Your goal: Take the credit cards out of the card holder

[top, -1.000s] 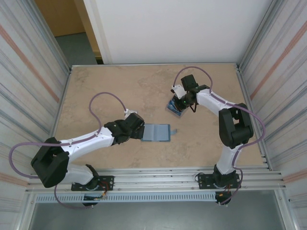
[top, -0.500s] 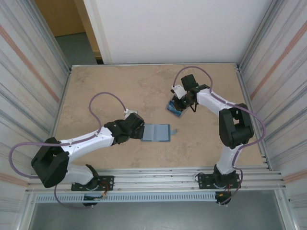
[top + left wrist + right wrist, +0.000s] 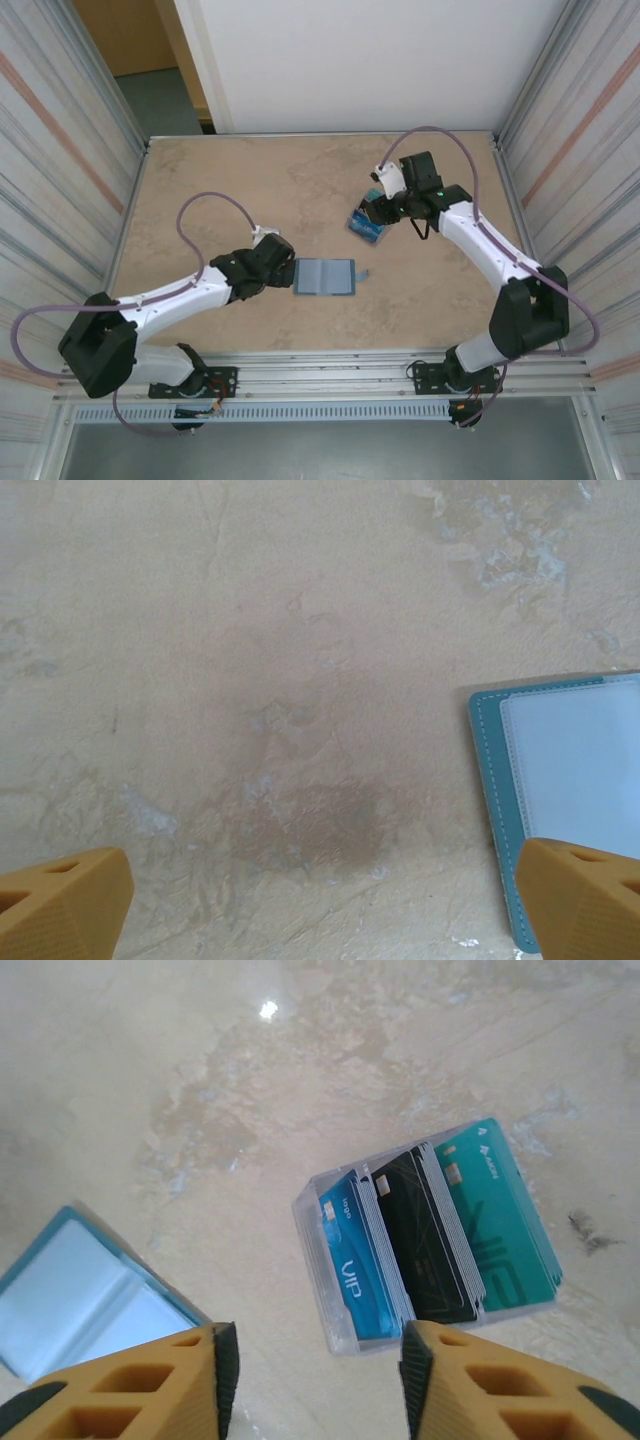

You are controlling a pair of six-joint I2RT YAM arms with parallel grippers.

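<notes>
Nearest the arm bases, the left gripper (image 3: 288,272) is resting low over the table (image 3: 200,190), a matte beige surface with mottled, stone-like veining. In its wrist view the left gripper (image 3: 320,905) is spread wide, its blunt orange fingertips (image 3: 65,900) standing far apart with only bare tabletop between them.

Just beside it, the card holder (image 3: 327,277) is lying flat and opened out near the table's centre. It is showing a teal border with pale stitching and a smooth grey-blue two-panel lining (image 3: 575,770), with a tiny tab (image 3: 363,274) projecting from its right edge. One left fingertip is overlapping the holder's corner in the wrist view; contact cannot be confirmed.

Farther back and to the right, well apart from the holder, the credit cards (image 3: 367,227) are packed in a clear plastic case: thin glossy rectangles in blue, black and teal (image 3: 430,1245). The right gripper (image 3: 385,206) is hovering above them, its ribbed orange fingers (image 3: 150,1385) parted and holding nothing.
</notes>
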